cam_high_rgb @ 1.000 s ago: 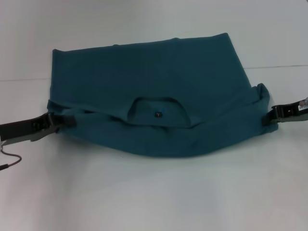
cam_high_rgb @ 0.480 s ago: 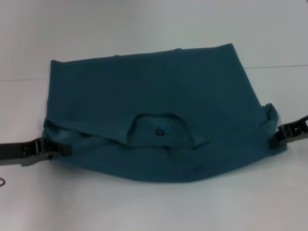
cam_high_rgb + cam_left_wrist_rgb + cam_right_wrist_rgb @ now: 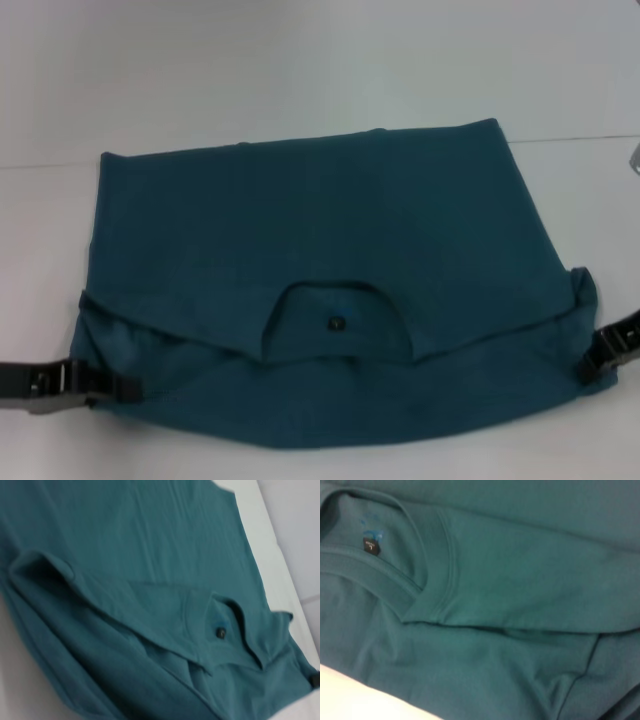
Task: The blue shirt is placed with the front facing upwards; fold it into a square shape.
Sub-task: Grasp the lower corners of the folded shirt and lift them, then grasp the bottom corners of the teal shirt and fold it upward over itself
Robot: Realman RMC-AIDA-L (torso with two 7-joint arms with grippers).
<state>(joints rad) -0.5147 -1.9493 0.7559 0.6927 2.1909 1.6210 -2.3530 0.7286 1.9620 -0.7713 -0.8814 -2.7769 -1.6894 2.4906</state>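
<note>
Two pincers clamp the shirt spread on the worktop: left pincer closed on its near-left corner, right pincer on its near-right. Risk: uneven pull could skew the fold or slip a corner.

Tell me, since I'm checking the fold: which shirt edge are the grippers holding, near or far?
The near edge of the blue shirt, by the neck opening: left gripper and right gripper grip its two ends.

shirt: fills view, folded layers, creased | label: small, black, inside neck opening | table: white, bare beside shirt's straight edge
</note>
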